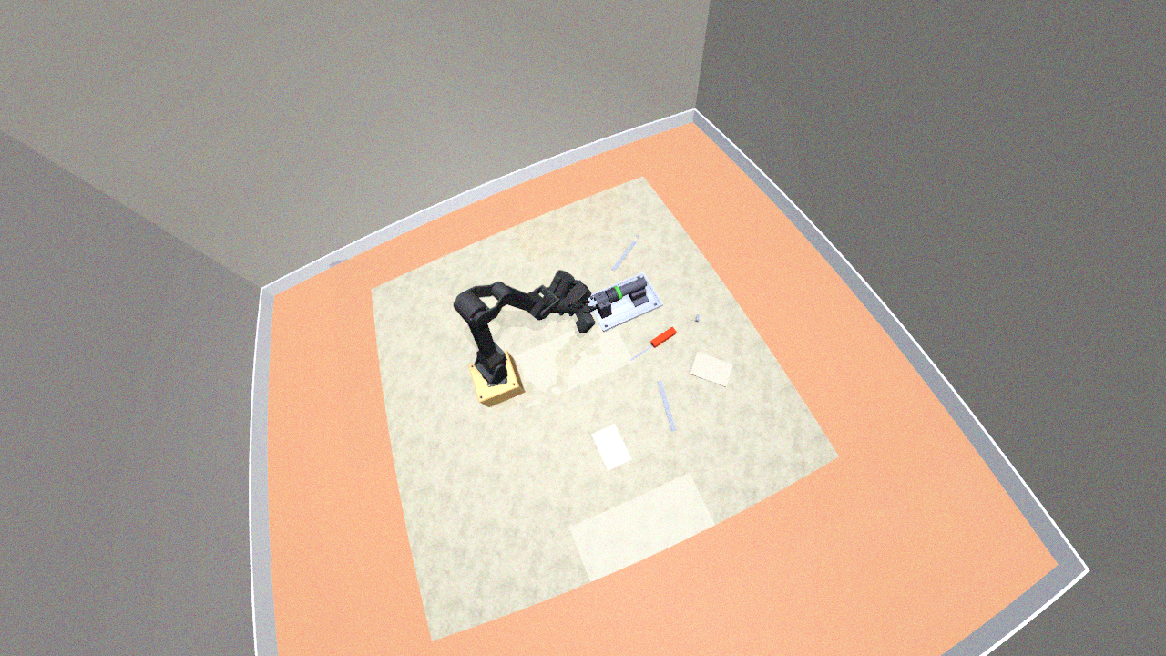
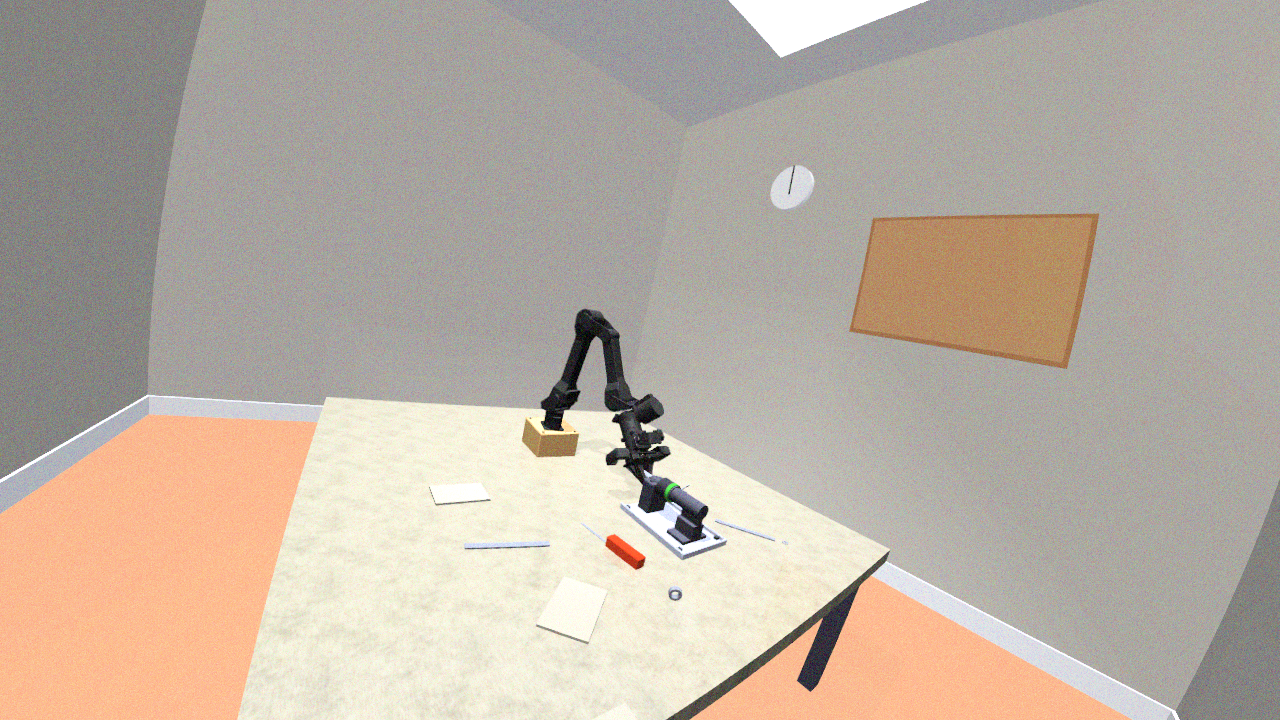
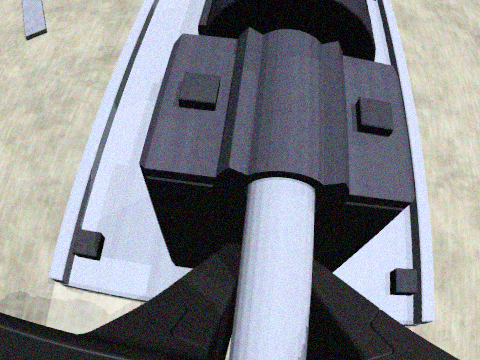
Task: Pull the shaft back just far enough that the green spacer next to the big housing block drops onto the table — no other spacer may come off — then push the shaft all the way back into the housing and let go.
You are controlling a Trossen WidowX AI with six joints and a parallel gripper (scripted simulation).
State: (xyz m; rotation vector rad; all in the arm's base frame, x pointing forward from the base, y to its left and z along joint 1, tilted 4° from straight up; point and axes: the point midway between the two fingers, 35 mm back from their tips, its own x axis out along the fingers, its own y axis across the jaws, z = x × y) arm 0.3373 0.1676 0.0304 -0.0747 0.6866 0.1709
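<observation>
The shaft [image 3: 274, 270] is pinched by the gripper [image 2: 646, 476] [image 3: 263, 263] at the block [image 3: 285, 105] [image 2: 652, 495] [image 1: 603, 304]; the green spacer [image 1: 618, 291] [image 2: 669, 488] is seen in line above the plate [image 1: 654, 304] [image 2: 683, 552] [image 3: 125, 200], and another spacer might be shed through overpulling.

Smooth, metal-like pale shaft [image 3: 276, 265]; matt, plastic-looking dark block [image 3: 287, 105].

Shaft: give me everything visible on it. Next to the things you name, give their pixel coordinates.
The shaft [image 3: 277, 260] is a plain, smooth, pale grey-white round rod, metallic-looking. It sticks out of the dark block [image 3: 287, 110] on the white base plate [image 3: 120, 200], pointing toward the arm. The gripper [image 3: 263, 263] is shut on it, a black finger on each side. Its near end runs out of the wrist view; the part inside the block is hidden.
</observation>
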